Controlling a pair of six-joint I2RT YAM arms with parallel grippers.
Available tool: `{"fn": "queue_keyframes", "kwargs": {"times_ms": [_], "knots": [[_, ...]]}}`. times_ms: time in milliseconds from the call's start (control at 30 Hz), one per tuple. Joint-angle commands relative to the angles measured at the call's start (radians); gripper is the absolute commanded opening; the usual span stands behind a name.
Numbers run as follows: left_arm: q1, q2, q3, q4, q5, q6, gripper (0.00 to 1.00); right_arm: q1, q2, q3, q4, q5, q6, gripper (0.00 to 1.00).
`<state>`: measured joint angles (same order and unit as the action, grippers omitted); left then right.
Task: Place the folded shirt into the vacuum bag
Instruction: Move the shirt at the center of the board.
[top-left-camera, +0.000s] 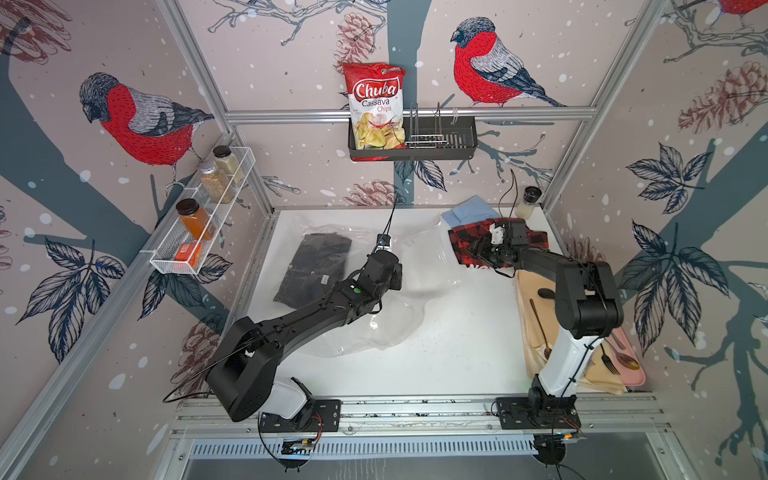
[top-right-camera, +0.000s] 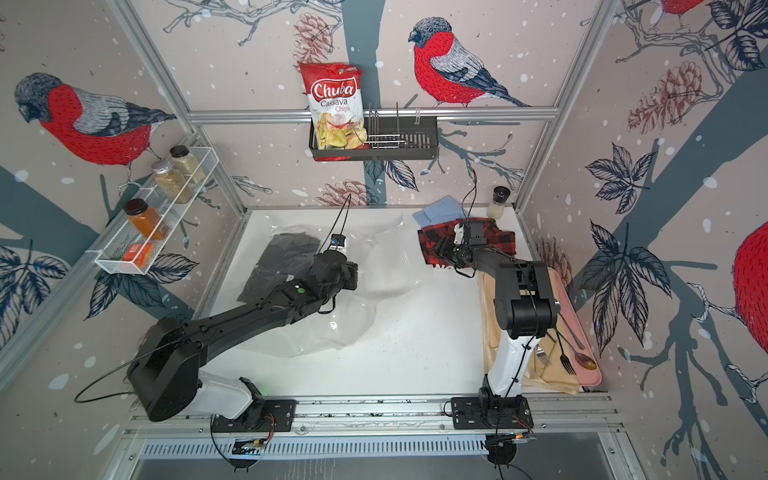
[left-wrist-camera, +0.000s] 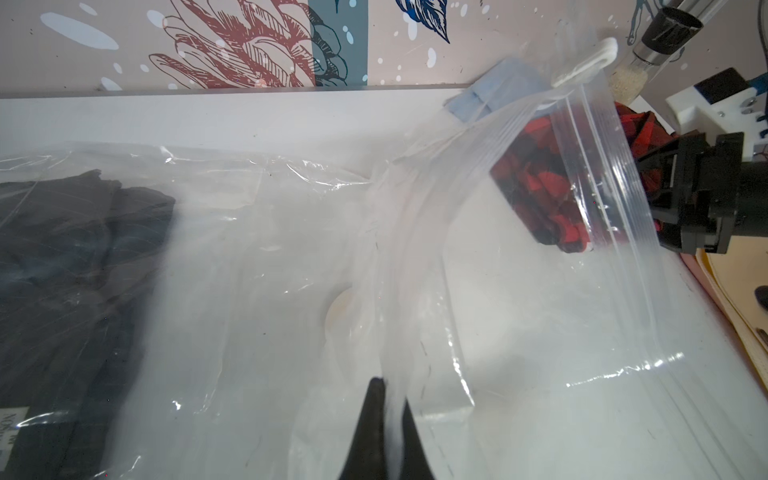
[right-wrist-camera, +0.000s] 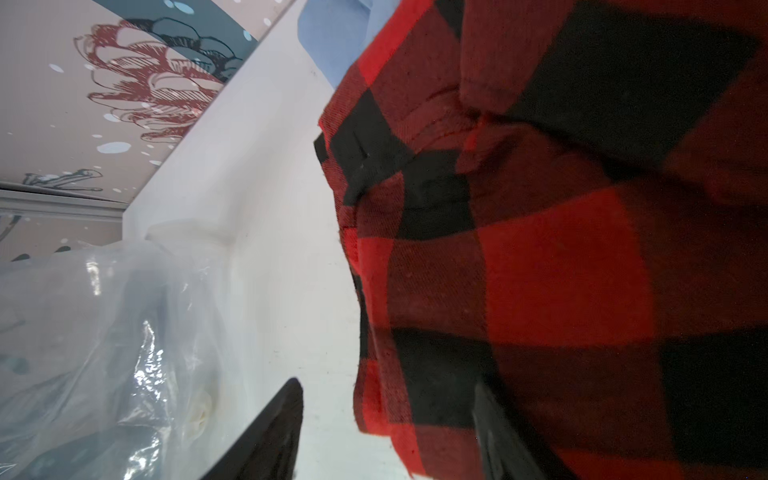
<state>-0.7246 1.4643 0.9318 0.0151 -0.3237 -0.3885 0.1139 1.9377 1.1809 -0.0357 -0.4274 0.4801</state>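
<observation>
- Your right end effector (right-wrist-camera: 386, 384) stands open, jaws straddling an edge of the folded shirt (right-wrist-camera: 540, 270). Catch only the top layer and the fold may spill apart.
- Your left end effector (left-wrist-camera: 390, 390) is clamped on the lip of the vacuum bag (top-left-camera: 390, 328). The slick plastic could slip free and the mouth would collapse.
- The shirt is thick red-and-black plaid, lying right of centre in both top views, outside the bag.

Bright, even light from above; white table (top-left-camera: 457, 332) nearly blown out, shadows soft. Glare streaks across vacuum bag (left-wrist-camera: 291, 232) in left wrist view, sparkle in right. Plaid shirt (right-wrist-camera: 540, 249) close to lens, soft-focused; my right fingers (right-wrist-camera: 274, 436) dark blurs. Both top views bow toward edges, corners stretched.
</observation>
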Motion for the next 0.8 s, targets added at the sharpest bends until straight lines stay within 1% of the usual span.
{"fn": "queue_keyframes", "kwargs": {"times_ms": [0,67,300,467,567,633,700,767], "knots": [[0.002,0.021,0.013,0.012,-0.068,0.002,0.0,0.028,0.045,0.013,-0.052,0.036,-0.035,0.66],[0.008,0.027,0.02,-0.007,-0.109,0.0,0.0,0.051,0.062,0.0,-0.045,0.041,-0.033,0.65],[0.047,-0.007,0.009,-0.043,-0.158,0.01,0.0,0.159,0.04,-0.063,-0.003,0.055,0.006,0.65],[0.066,-0.049,-0.006,-0.068,-0.198,0.018,0.0,0.25,0.024,-0.063,0.033,0.039,0.073,0.65],[0.074,-0.076,-0.021,-0.078,-0.217,0.018,0.0,0.306,0.04,-0.035,0.074,0.005,0.124,0.65],[0.079,-0.096,-0.033,-0.084,-0.226,0.017,0.0,0.338,0.059,-0.001,0.11,-0.042,0.152,0.65],[0.083,-0.115,-0.042,-0.093,-0.233,0.014,0.0,0.356,0.063,0.028,0.125,-0.073,0.167,0.64],[0.085,-0.135,-0.049,-0.106,-0.246,0.013,0.0,0.356,0.034,0.027,0.133,-0.083,0.174,0.64]]}}
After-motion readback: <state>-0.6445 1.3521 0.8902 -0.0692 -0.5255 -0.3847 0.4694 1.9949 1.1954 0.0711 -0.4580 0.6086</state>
